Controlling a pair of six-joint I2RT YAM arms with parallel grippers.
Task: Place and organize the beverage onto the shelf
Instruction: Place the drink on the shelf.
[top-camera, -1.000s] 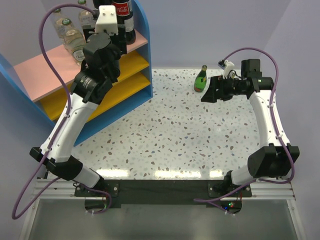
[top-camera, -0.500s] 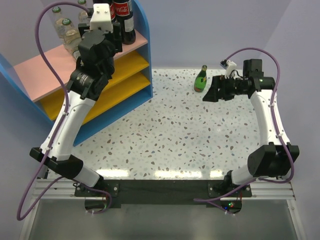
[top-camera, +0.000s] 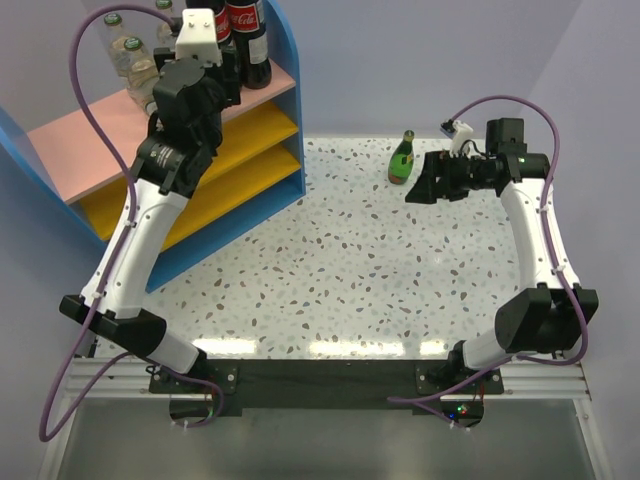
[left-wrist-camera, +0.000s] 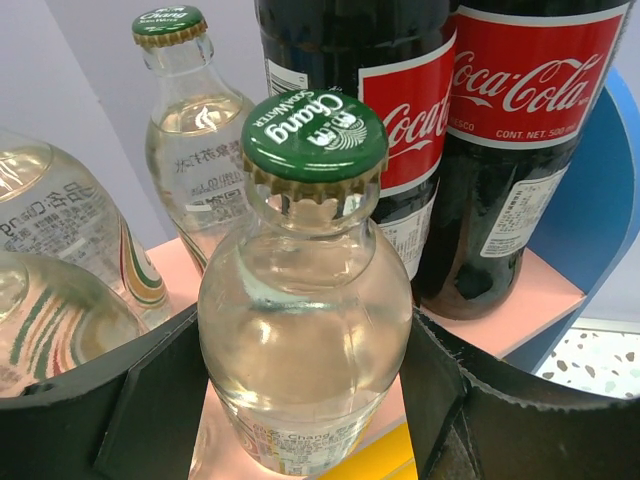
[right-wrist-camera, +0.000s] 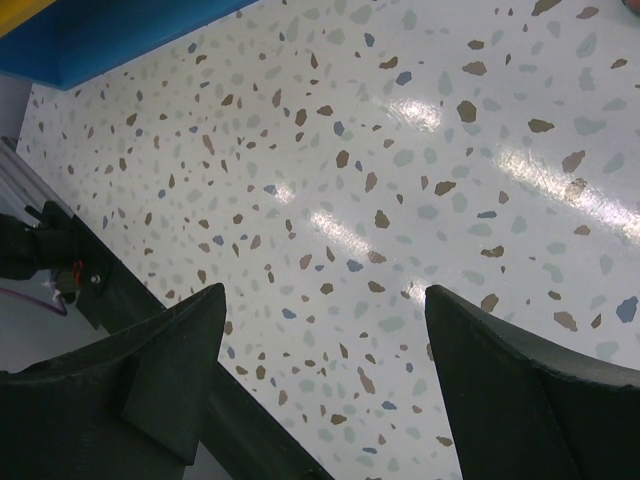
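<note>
My left gripper is shut on a clear bottle with a green cap, held upright at the front edge of the shelf's pink top board. Two dark cola bottles stand just behind and to its right, and other clear green-capped bottles to its left. In the top view the left gripper is over the shelf next to the cola bottles. A green glass bottle stands on the table at the back. My right gripper is open and empty just right of it; its wrist view shows mostly table.
The shelf's blue side panel rises beside the cola bottles. Two yellow lower boards lie under the pink one. The terrazzo table stretches between the arms. The shelf's blue base shows in the right wrist view.
My left gripper has carried the clear bottle slightly to the left, further over the pink top board. The right arm has barely moved.
</note>
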